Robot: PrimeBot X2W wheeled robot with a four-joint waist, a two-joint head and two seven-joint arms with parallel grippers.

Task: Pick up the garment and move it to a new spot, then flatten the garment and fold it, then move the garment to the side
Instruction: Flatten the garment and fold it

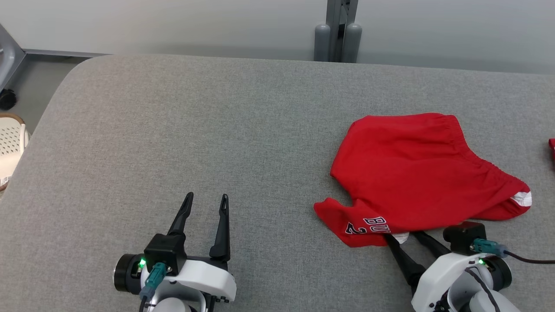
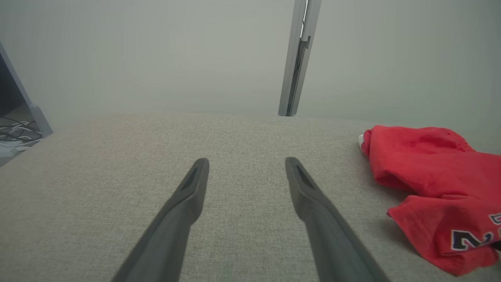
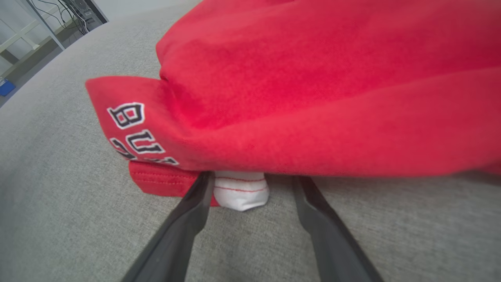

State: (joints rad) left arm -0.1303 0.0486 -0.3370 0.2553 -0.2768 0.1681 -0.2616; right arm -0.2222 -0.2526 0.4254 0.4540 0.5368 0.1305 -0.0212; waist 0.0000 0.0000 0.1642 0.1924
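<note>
Garment (image 1: 427, 173) rumpled on surface (image 1: 217, 130), long axis roughly left-right. Right jaws apart, tips under its near hem. Left jaws apart, well clear leftward. Right arm nearer.

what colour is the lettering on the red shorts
Black lettering with white outlines, clearest in the right wrist view.
</note>
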